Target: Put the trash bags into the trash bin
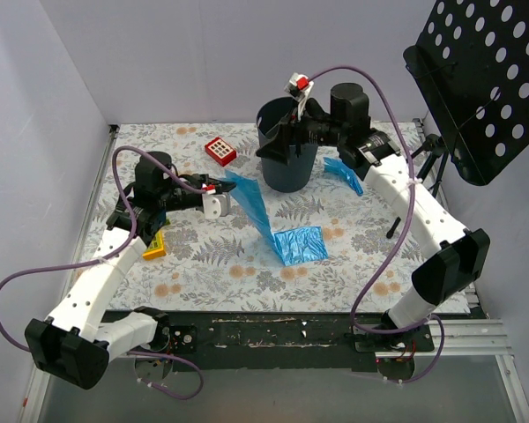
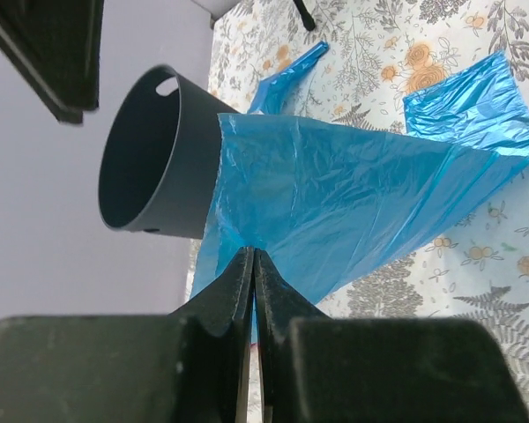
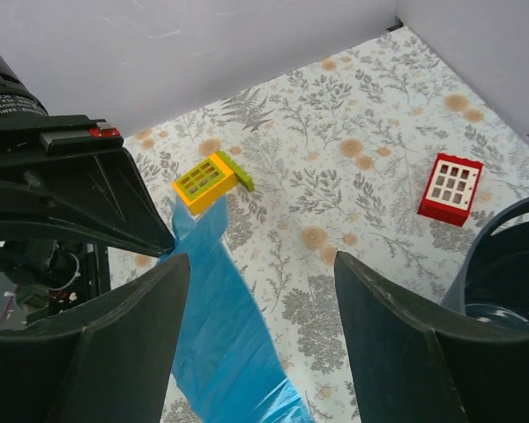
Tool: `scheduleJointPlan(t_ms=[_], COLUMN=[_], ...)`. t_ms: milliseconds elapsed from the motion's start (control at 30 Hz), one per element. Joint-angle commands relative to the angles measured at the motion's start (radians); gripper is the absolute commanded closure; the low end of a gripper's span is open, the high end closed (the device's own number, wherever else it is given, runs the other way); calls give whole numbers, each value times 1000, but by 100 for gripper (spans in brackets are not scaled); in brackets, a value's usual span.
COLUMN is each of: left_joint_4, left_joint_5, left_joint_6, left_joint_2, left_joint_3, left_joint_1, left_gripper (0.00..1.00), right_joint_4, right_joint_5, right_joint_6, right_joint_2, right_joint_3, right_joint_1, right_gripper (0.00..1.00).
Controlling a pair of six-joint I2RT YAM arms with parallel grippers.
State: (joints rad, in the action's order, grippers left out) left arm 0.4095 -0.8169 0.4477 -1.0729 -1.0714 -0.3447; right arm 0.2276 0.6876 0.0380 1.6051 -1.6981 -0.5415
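Left of the trash bin [image 1: 286,167], the left gripper [image 1: 219,189] pinches one trash bag [image 1: 251,207] in closed jaws; another bag [image 1: 344,174] lies on the worktop [image 1: 203,264] right of it. The right gripper [image 1: 286,134] hangs at the rim, jaws wide; neither bag is in.

trash bags [image 1: 251,204]: thin translucent blue plastic film, crinkly, glossy on the creases; same film on the folded piece [image 1: 300,244] in front of the trash bin [image 1: 286,172]. Bin: dark smooth plastic, low sheen, inside and out. Table cover [image 1: 194,264] under the bin: matt floral print, cloth or paper, can't tell. Red tile [image 1: 219,151] left of the bin and yellow block [image 3: 203,181]: hard moulded plastic, slight gloss. Music stand [image 1: 485,79] right of the bin: black perforated sheet, matt, looks like metal. Left gripper [image 2: 252,257] and right gripper [image 3: 260,264]: matt black plastic.
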Motion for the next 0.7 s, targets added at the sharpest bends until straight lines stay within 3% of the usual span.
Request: scheduleJointPlan(t_ms=[0,300,567,667], left_joint_4=[29,29,31,38], left_joint_5=[-47,-54,-50,13], left_joint_6=[169,233,244,140], left_joint_2=[-2,11,27,22], left_joint_3=[-36,-16,-13,-12], left_joint_1=[-14,-22,-45,-48], left_gripper=[100,100,100,100], right_joint_4=[-13,84,114,171], right_joint_5=[62,144,127,-12], right_joint_6=[66,25,2,-26], right_joint_2=[12,65,93,99], right_joint_3=[4,-31,-61,-58], right_joint_1=[-21,-37,-67,-71], right_gripper=[25,17,16,17])
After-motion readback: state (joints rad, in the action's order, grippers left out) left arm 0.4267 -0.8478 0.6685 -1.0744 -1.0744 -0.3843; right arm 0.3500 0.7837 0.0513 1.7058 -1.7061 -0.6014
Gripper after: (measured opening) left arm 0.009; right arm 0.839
